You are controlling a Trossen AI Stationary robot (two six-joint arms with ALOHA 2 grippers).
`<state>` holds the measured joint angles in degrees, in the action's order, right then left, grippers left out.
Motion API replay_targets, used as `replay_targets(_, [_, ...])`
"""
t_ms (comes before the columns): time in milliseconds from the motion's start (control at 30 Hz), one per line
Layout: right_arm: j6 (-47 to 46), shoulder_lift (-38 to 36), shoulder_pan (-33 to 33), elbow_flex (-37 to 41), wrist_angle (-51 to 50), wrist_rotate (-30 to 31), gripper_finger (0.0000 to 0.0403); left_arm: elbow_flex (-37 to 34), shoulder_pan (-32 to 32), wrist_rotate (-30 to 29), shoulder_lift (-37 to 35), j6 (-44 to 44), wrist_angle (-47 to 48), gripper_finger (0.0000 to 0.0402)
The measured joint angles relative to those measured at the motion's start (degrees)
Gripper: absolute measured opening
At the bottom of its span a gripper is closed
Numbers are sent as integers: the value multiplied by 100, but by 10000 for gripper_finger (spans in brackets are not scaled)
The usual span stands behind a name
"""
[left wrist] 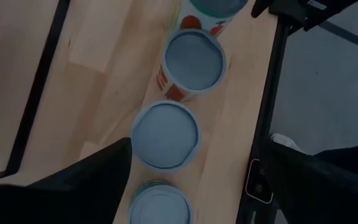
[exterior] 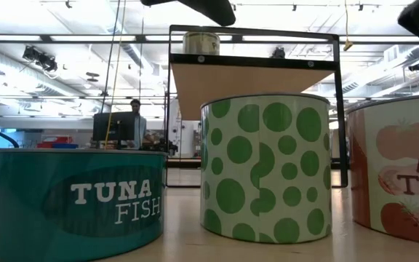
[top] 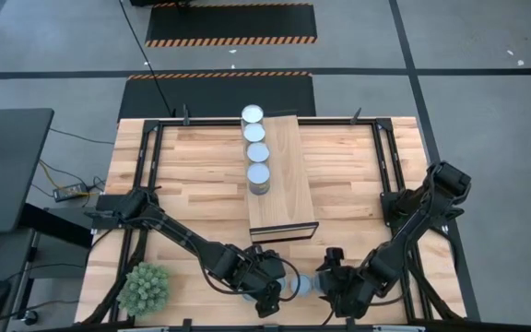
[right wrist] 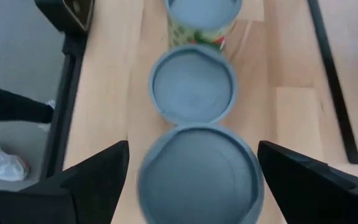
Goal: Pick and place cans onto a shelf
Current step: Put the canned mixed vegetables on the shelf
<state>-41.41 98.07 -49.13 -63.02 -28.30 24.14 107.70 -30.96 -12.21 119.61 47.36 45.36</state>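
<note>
Several blue-grey-topped cans stand in a row along the table's near edge (top: 300,284). The low view shows three of them close up: a teal tuna can (exterior: 75,200), a green-dotted can (exterior: 268,167) and a tomato can (exterior: 402,171). My left gripper (left wrist: 197,149) hovers open over the row's left end, above a can (left wrist: 165,135). My right gripper (right wrist: 193,146) is open at the row's right end, its fingers on either side of the nearest can (right wrist: 197,177) and apart from it. Several silvery-topped cans (top: 257,153) stand on the shelf (top: 284,184).
A spiky green plant ball (top: 146,286) sits at the near left corner. Black frame rails (top: 146,166) run along the table's left and right sides. A person's shoe (right wrist: 2,163) shows on the floor beside the table edge. Bare wood lies on both sides of the shelf.
</note>
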Motion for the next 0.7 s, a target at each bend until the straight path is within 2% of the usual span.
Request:
replay_targets(300, [-165, 137, -3, 0, -110, 23, 364, 0, -59, 66, 0, 108, 76, 354])
replay_targets(533, [-210, 385, 17, 9, -85, -185, 362, 0, -79, 70, 0, 110, 124, 354])
replay_targets(700, [-294, 507, 64, 11, -20, -364, 332, -2, -76, 61, -29, 303, 134, 354])
